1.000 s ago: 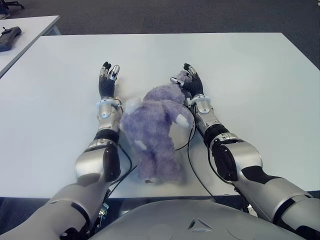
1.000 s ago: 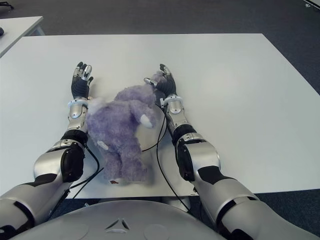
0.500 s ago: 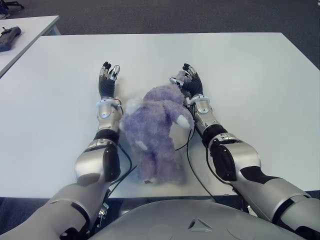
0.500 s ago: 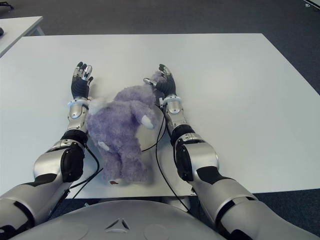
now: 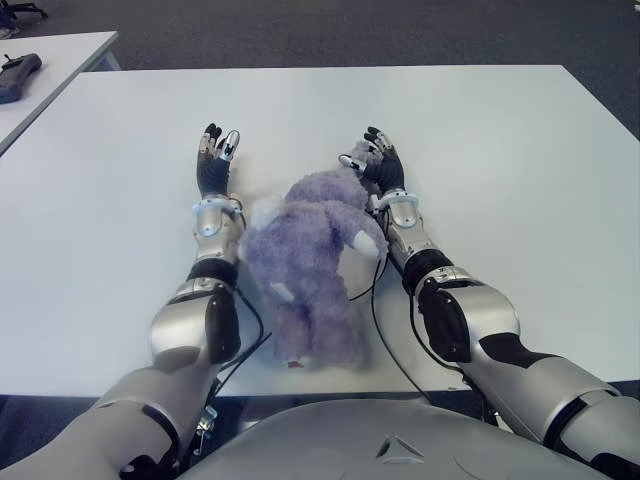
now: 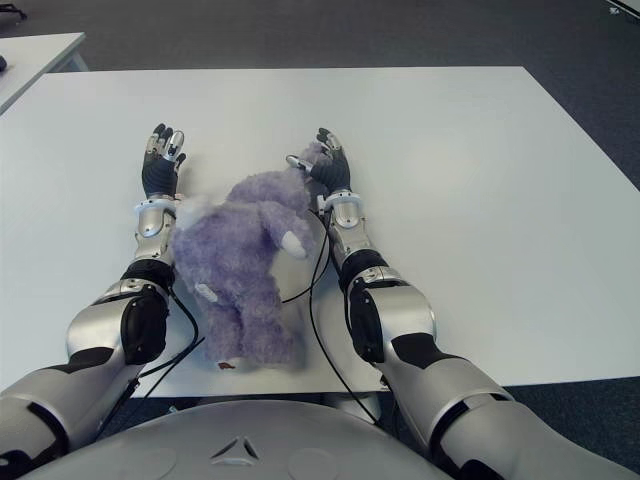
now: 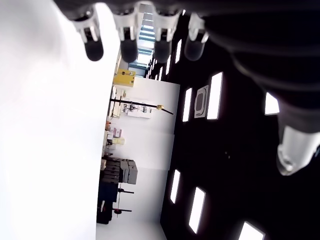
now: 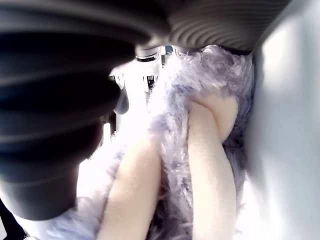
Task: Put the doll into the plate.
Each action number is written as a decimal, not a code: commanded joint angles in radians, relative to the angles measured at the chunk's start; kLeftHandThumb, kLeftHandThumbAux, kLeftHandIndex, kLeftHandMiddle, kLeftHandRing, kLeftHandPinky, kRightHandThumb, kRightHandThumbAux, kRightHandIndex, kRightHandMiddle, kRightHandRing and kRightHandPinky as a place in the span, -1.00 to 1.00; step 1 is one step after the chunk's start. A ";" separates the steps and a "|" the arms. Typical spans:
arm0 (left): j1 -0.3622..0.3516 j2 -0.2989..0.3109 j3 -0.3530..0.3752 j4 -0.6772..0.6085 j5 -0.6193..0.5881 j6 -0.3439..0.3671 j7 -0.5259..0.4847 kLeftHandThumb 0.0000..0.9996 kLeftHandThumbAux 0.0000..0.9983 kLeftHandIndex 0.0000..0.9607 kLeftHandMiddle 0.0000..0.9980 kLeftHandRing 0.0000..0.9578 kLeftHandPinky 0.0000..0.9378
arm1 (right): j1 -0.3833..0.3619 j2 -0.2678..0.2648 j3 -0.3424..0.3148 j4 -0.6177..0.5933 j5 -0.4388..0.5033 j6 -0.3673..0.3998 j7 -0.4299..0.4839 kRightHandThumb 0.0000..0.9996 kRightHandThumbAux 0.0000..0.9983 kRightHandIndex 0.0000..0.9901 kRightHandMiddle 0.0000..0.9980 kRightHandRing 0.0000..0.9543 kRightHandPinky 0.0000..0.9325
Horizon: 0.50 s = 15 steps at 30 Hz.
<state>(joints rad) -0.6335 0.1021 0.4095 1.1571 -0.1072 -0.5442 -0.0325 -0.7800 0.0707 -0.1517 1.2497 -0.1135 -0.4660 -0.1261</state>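
Observation:
A fluffy purple doll with pale paws lies on the white table between my two forearms, its feet toward the near edge. My left hand shows just left of the doll's head, fingers stretched out and holding nothing. My right hand is at the doll's far right side, fingers spread, with a tuft of fur against the palm. The right wrist view is filled with the doll's fur close to the hand. No plate shows in any view.
A second white table stands at the far left with a dark device on it. Dark carpet lies beyond the table's far edge. Cables run from my wrists toward the near edge.
My right forearm has edged slightly toward the doll. The doll and my left hand have stayed where they were.

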 commanded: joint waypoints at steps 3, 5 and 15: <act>0.277 -0.076 0.014 0.142 -0.025 -0.003 -0.025 -1.00 0.09 -0.98 -0.87 -0.91 -0.97 | 0.201 0.063 -0.014 0.114 0.011 0.100 -0.013 -1.00 0.62 -0.78 -0.75 -0.76 -0.73; 0.278 -0.075 0.015 0.143 -0.026 -0.001 -0.027 -1.00 0.09 -0.98 -0.87 -0.91 -0.96 | 0.201 0.063 -0.014 0.114 0.010 0.100 -0.014 -1.00 0.62 -0.78 -0.75 -0.76 -0.73; 0.279 -0.068 0.009 0.143 -0.019 0.008 -0.024 -1.00 0.09 -0.97 -0.86 -0.91 -0.96 | 0.202 0.068 -0.016 0.113 0.011 0.096 -0.014 -1.00 0.65 -0.78 -0.75 -0.76 -0.72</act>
<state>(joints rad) -0.6335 0.1025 0.4100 1.1571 -0.1078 -0.5443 -0.0328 -0.7798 0.0711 -0.1557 1.2492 -0.1140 -0.4660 -0.1309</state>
